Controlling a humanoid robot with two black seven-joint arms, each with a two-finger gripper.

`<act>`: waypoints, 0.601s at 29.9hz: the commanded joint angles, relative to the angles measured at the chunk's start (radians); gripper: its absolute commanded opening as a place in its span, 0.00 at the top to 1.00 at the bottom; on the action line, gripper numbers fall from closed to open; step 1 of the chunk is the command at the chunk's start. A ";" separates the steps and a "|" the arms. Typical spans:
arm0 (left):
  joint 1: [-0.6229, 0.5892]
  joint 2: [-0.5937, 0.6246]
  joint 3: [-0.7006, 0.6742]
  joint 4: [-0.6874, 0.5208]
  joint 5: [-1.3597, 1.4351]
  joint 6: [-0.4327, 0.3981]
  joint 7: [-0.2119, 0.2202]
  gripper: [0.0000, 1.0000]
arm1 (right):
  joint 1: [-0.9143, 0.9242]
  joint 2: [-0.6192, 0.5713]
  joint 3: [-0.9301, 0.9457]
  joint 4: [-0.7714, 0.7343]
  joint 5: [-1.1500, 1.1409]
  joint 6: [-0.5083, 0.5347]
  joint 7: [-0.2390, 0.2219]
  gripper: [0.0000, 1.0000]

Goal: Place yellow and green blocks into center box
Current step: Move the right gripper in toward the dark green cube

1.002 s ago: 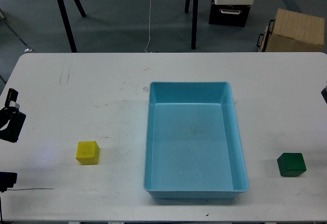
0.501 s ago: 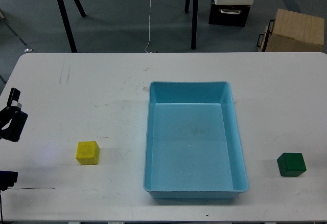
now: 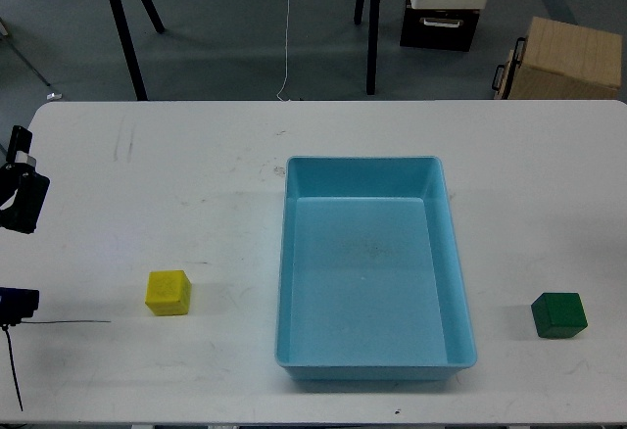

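The left pincer (image 3: 18,189) sits at the worktop's (image 3: 196,174) left edge; whether spread or pressed together, I cannot tell. The right pincer is out of view. The yellow block (image 3: 168,293) lies near the front-left corner, the green block (image 3: 559,314) near the front-right, the box (image 3: 372,267) between them, empty.

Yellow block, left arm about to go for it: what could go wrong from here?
1. The left pincer sits at the picture's left edge, well apart from the yellow block, so a long reach could land off-centre and push the block.
2. The blue box has raised walls; a low carry could clip its rim.
3. The green block lies near the table's right front corner; a nudge might knock it off.
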 commanded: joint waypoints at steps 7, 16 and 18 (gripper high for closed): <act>-0.009 -0.027 0.061 0.002 0.006 0.000 0.005 0.00 | 0.361 -0.040 -0.428 0.007 -0.598 0.024 -0.096 0.00; -0.024 -0.044 0.062 0.015 0.023 0.000 0.003 0.00 | 0.369 0.047 -0.607 0.022 -0.895 0.194 -0.130 0.00; -0.024 -0.044 0.062 0.015 0.023 0.000 0.003 0.00 | 0.372 0.070 -0.662 0.030 -0.922 0.194 -0.140 0.00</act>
